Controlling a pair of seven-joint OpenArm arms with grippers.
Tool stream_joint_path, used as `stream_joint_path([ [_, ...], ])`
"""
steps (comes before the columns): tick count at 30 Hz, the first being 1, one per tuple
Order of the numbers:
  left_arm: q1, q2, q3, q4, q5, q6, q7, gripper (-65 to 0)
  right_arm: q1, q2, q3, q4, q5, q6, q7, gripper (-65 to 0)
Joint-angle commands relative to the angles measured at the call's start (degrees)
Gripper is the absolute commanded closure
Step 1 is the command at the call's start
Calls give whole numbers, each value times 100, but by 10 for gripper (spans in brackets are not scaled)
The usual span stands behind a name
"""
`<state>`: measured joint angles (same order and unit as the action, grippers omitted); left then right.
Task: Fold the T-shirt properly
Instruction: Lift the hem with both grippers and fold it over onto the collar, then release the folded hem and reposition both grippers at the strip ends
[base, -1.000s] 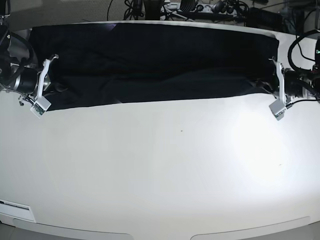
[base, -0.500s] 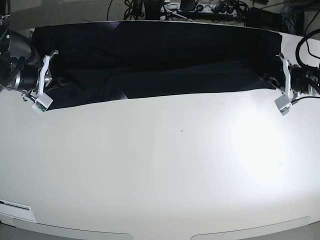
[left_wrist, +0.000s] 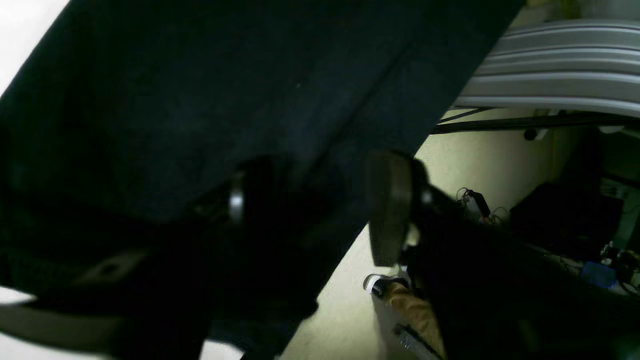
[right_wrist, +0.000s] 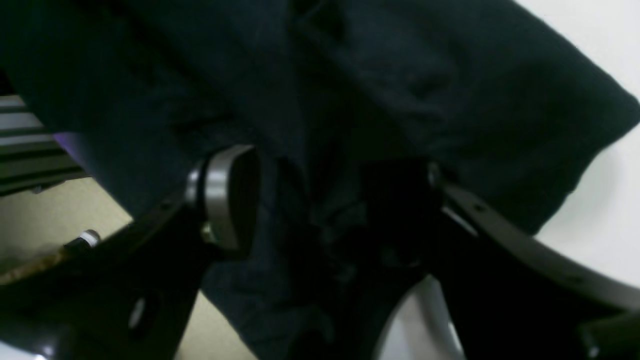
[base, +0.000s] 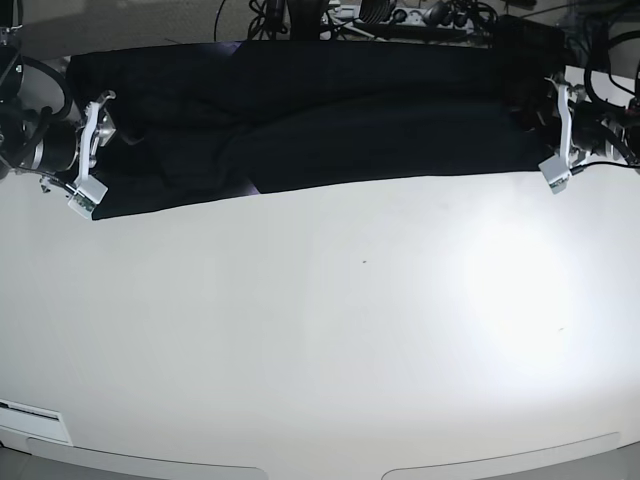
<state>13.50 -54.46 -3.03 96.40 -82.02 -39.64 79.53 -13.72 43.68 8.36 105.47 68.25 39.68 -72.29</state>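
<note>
— what changed at your grippers?
— both jaws parted: the left gripper (left_wrist: 320, 210) and right gripper (right_wrist: 330, 200) let go, cloth slack between the pads (not pinched). the t-shirt (base: 330, 120) lay as a band between them, so that fold looked placed.

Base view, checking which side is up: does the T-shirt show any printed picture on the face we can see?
No, the T-shirt lies across the far edge of the white table showing plain black cloth with no picture visible.
</note>
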Motion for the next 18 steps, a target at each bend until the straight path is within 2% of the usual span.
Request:
stream_joint_path([
  [1, -52, -160, -74, 61, 98, -36, 22, -329, 170, 223, 240, 245, 457, 32, 160, -421],
  [3, -52, -162, -74, 61, 404, -36, -127, -329, 229, 223, 702, 527, 1016, 32, 262, -417],
  [6, -55, -160, -74, 61, 826, -36, -533, -329, 181, -9, 1650, 970, 1675, 32, 142, -417],
  [8, -68, -157, -74, 61, 868, -36, -828, -329, 50, -275, 2166, 1095, 1675, 32, -118, -386],
  [9, -68, -153, -74, 61, 852, -36, -839, -329, -26, -455, 2315, 1117, 1675, 32, -151, -320],
  [11, -68, -140, -85, 61, 855, -36, -828, -329, -223, -855, 2380, 1104, 1675, 32, -247, -84],
  [12, -70, -138, -85, 61, 848, -36, -822, -329, -356, -1060, 2371, 1104, 1675, 32, -258, 0],
  [15, -107, -120, -90, 61, 852, -36, -817, -329, -651, -1657, 2345, 1104, 1675, 32, -105, 0],
  [18, -184, -61, -92, 61, 852, -36, -820, -329, -678, -2085, 2328, 1051, 1504, 32, 236, 0],
])
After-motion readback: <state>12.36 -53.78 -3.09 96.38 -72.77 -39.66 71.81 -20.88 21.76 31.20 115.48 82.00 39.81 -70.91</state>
